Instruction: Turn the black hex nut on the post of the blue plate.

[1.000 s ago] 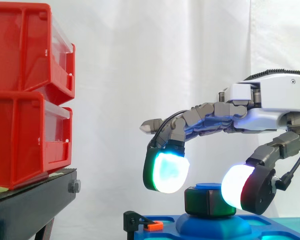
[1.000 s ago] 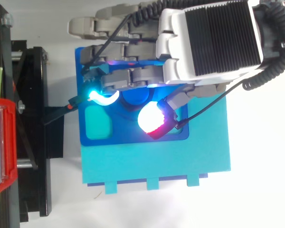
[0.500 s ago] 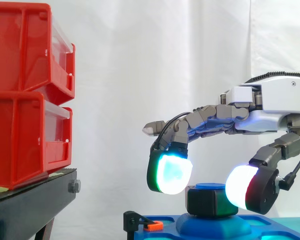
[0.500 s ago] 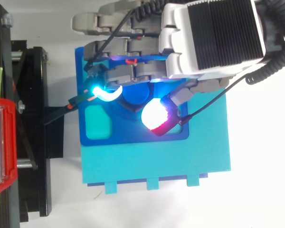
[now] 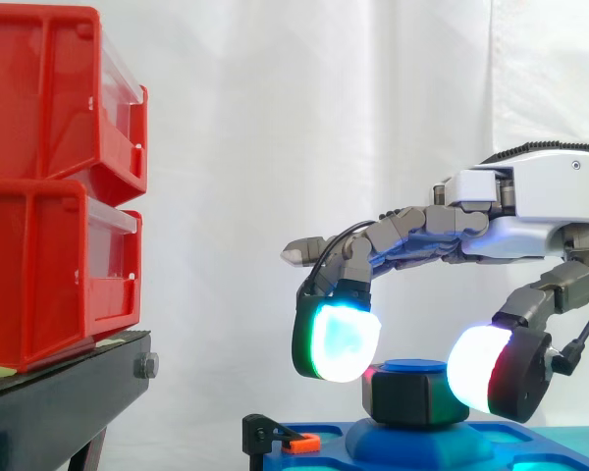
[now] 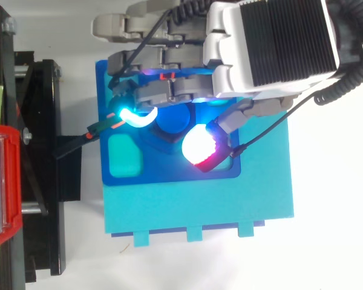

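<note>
Nut [image 5: 412, 397] is sitting on the post [image 5: 413, 367] of the plate [image 6: 169, 172], below and to one side of the hand's outstretched fingers and just ahead of its palm. The hand [image 5: 530, 211] is coming in roughly level, palm facing down, hovering above the plate with its back plate pointing up at the top camera.

One finger is curling down off the front of the hand, and its cyan-green pad [image 5: 339, 339] is pressing on the nut's far side, the side away from the palm, up near the nut's top edge. The thumb is dropping down from under the palm and bending forward, so its white-and-red pad [image 5: 483, 368] is sitting against the nut's near side. So it's a pinch on the nut between those two pads, pretty narrow, with the blue post cap poking up in the gap between them.

The rest of the fingers [image 5: 296, 253] are staying nearly straight, reaching forward beside the nut and past it without touching anything.

From above, the thumb pad [image 6: 199, 145] is sitting off to one side of the post [image 6: 172, 119] rather than straight opposite the finger pad [image 6: 133, 115], so the grip is looking a bit diagonal.

Plate is resting on a teal board [image 6: 199, 208] underneath the hand. A small orange clip [image 5: 299, 444] is sitting at the plate's edge, below and beyond the fingertips. Red bins [image 5: 49, 186] on a black stand [image 5: 59, 402] are well out past the fingertips.
</note>
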Robot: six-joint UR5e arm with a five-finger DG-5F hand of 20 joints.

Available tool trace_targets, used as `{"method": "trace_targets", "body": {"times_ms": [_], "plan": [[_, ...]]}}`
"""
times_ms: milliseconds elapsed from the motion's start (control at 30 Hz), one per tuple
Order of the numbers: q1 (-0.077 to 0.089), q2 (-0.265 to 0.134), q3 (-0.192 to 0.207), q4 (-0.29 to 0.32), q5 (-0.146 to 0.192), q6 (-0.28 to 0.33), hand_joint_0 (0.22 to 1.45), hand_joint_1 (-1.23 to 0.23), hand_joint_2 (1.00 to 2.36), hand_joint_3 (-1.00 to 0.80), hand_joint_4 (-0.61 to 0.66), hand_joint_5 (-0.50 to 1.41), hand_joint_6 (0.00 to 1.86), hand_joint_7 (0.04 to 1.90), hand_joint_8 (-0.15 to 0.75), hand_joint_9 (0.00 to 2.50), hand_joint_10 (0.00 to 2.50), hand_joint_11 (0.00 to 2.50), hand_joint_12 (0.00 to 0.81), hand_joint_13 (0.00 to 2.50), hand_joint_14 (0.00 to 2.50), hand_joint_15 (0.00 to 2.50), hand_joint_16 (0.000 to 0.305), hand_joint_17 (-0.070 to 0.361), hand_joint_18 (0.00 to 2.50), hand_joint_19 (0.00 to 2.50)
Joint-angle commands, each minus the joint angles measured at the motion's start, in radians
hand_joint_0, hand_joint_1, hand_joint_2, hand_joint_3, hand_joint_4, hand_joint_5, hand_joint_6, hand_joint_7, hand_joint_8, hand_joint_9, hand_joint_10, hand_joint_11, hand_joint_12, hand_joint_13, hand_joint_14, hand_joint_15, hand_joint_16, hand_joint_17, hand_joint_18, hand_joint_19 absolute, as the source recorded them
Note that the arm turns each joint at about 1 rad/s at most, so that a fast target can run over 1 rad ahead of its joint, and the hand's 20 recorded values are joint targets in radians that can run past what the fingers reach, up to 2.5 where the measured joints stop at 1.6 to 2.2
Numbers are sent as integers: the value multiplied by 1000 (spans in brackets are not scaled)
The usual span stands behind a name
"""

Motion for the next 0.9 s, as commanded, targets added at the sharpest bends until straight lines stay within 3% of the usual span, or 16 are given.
{"method": "trace_targets", "body": {"times_ms": [0, 133, 300, 867], "plan": [[-1, 1, 0, 0, -5, 0, 431, -659, 1000, -500, 353, -191, 500, 941, 40, 108, 451, 352, 244, 92, 1, 50, 38, 86, 190, 229], [-4, -1, 0, -5, -16, -3, 382, -636, 1000, -500, 372, -197, 500, 924, 75, 90, 696, 203, 266, 103, 1, 63, 43, 97, 210, 224], [-6, 1, 0, -11, -20, -12, 360, -608, 1000, -500, 382, -199, 500, 915, 98, 93, 773, 163, 277, 109, 0, 64, 45, 102, 224, 227], [-15, 2, 2, -28, -27, -38, 361, -563, 1000, -500, 382, -200, 500, 912, 101, 97, 760, 154, 276, 110, 1, 63, 45, 102, 224, 227]]}}
